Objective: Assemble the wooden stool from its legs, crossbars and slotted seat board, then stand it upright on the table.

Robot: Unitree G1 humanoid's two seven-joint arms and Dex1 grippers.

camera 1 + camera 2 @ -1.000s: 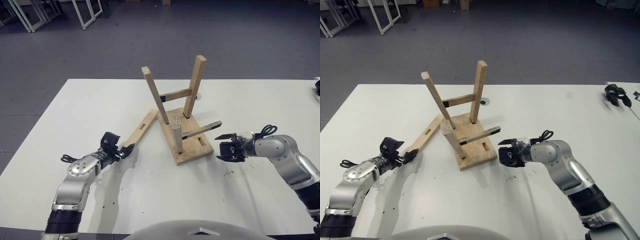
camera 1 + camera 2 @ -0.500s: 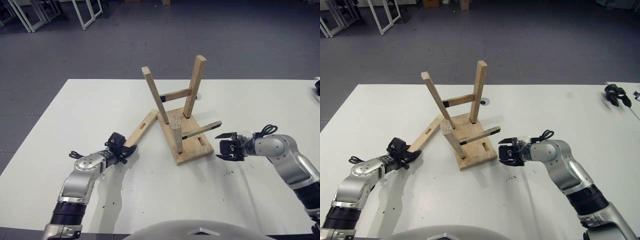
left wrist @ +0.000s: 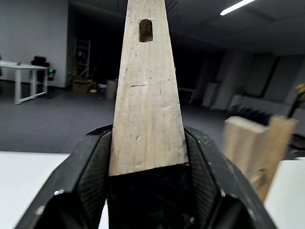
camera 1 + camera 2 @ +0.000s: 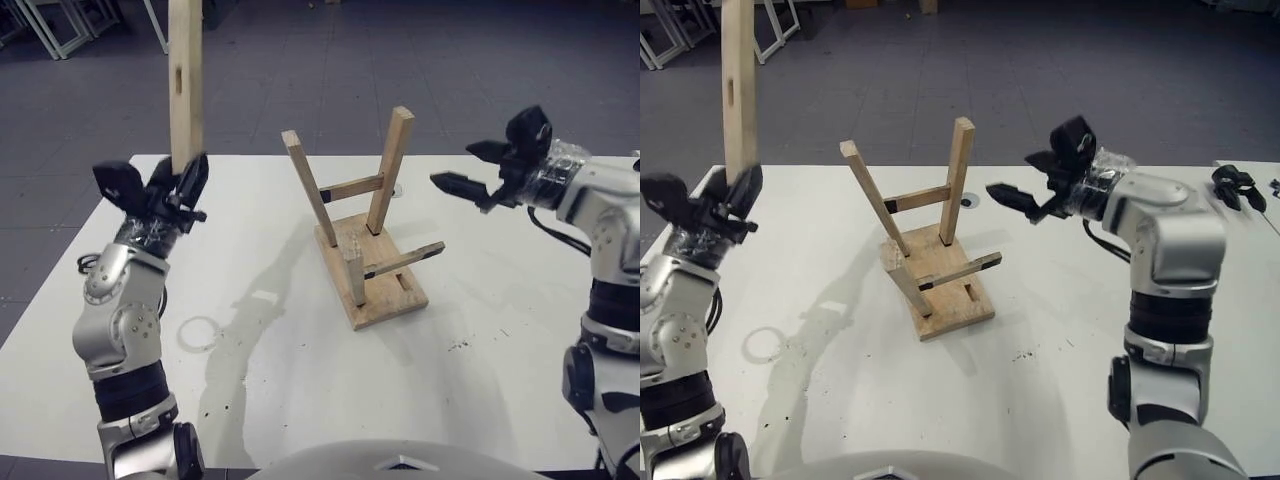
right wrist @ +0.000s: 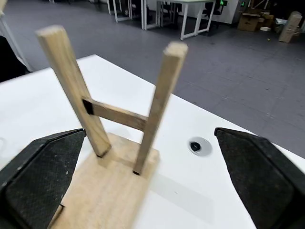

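Observation:
The slotted seat board (image 4: 385,298) lies flat on the white table (image 4: 480,400). Two legs (image 4: 388,170) stand up from it, joined by a crossbar (image 4: 352,188). A third leg (image 4: 354,278) stands at the board's near side with a crossbar (image 4: 405,260) sticking out to the right. My left gripper (image 4: 168,192) is raised at the table's left, shut on a loose slotted leg (image 4: 185,80) held upright. In the left wrist view that leg (image 3: 147,95) sits between the fingers (image 3: 90,167). My right gripper (image 4: 458,165) hangs open in the air right of the stool; its wrist view faces the two legs (image 5: 159,100).
A faint ring-shaped shadow lies on the table near the left arm. A round grommet hole (image 4: 397,192) sits behind the stool. A small black object (image 4: 1232,188) lies at the table's far right edge. Metal frames (image 4: 50,25) stand on the floor behind.
My left gripper has closed on the loose leg, lifted it off the table and turned it upright. My right gripper has risen from beside the seat board to above and right of the stool.

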